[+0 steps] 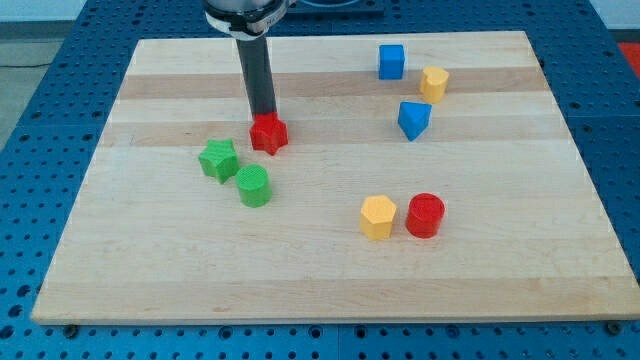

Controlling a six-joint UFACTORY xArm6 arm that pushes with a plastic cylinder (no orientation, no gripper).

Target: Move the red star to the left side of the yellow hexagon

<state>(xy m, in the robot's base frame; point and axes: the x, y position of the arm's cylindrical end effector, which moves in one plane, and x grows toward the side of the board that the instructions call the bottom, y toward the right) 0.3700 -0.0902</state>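
Note:
The red star (269,134) lies left of the board's middle. My tip (263,116) stands right behind it, at its top edge, touching or nearly touching it. The yellow hexagon (378,217) lies lower and to the right, with a red cylinder (425,215) close on its right side. The space just left of the hexagon holds no block.
A green star (218,159) and a green cylinder (254,186) lie just below-left of the red star. A blue cube (391,61), a yellow block (433,83) and a blue triangular block (413,119) sit at the upper right. The wooden board (150,270) ends on all sides.

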